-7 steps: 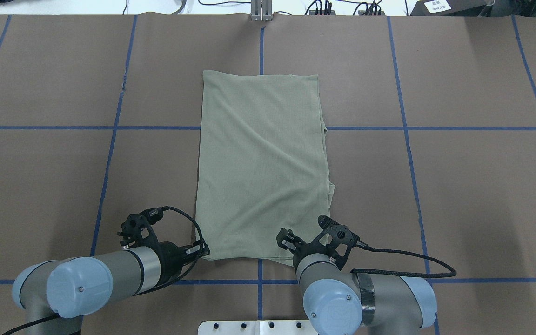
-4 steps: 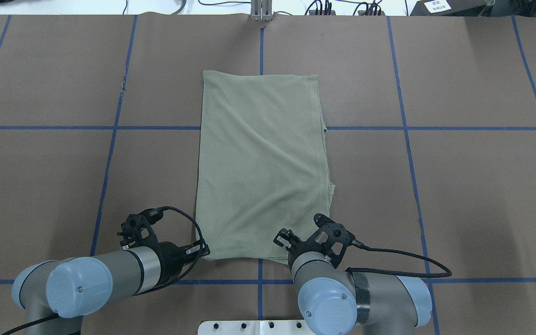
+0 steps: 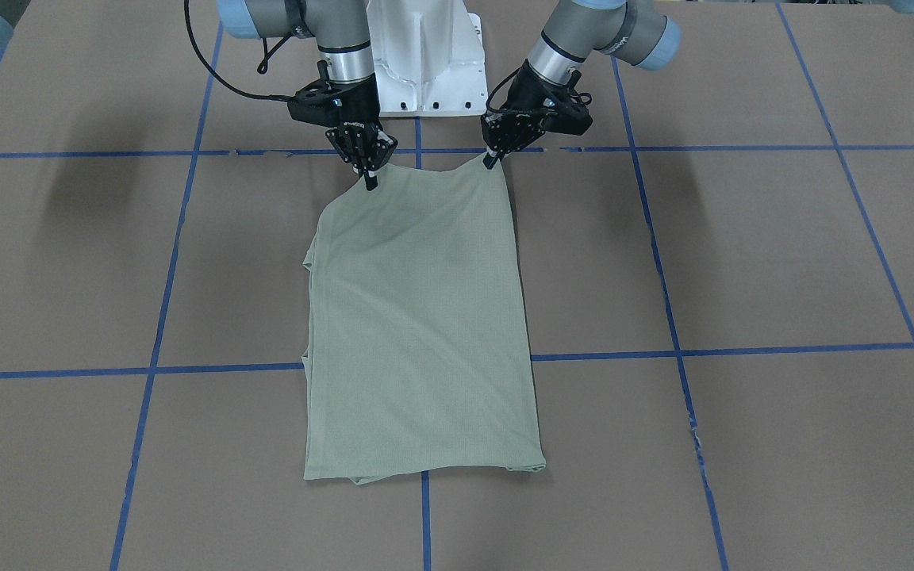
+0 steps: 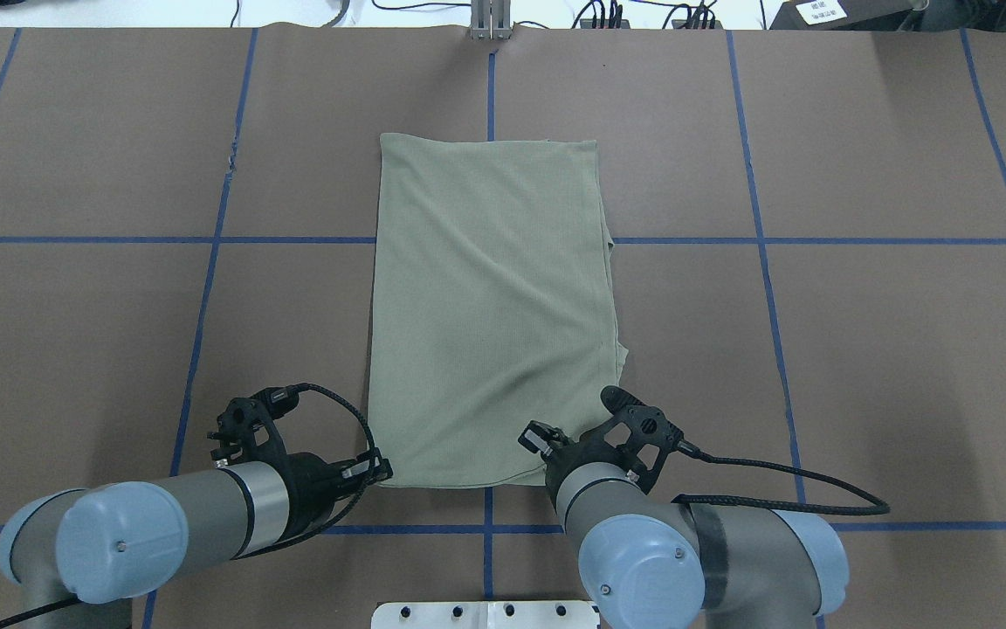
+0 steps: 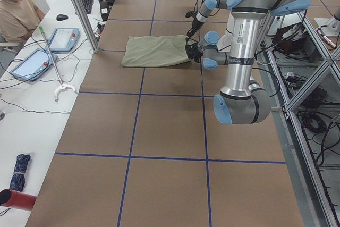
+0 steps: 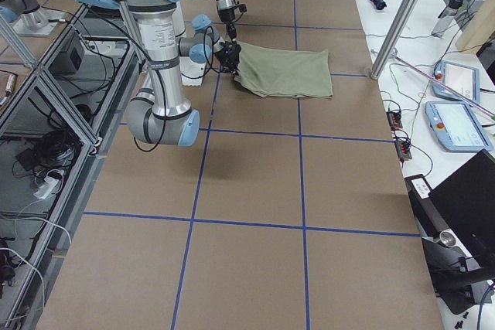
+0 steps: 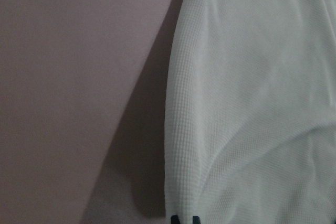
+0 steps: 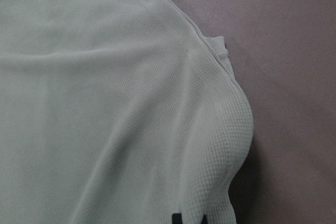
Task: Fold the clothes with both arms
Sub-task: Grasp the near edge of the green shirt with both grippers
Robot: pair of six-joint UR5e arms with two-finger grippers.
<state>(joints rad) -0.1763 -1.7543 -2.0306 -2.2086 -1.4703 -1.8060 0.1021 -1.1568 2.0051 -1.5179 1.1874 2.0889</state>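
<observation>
Brown paper covers a wide table (image 4: 905, 376), marked into large squares by blue tape lines (image 4: 861, 240). Two jointed robot arms of silver tube, with grey joints and light-blue caps, reach in from the near edge of the overhead view: the left arm (image 4: 206, 511) on that view's left, the right arm (image 4: 643, 550) on its right. Just ahead of them, at the table's middle, lies a sage-green knit shirt (image 4: 490, 297), folded into a tall rectangle with its long sides running away from the robot. Its far end rests flat on the paper, while its two near corners are drawn up into small peaks. The black two-finger left gripper (image 3: 491, 162) is clenched on one near corner, and the black two-finger right gripper (image 3: 370, 182) is clenched on the other.
</observation>
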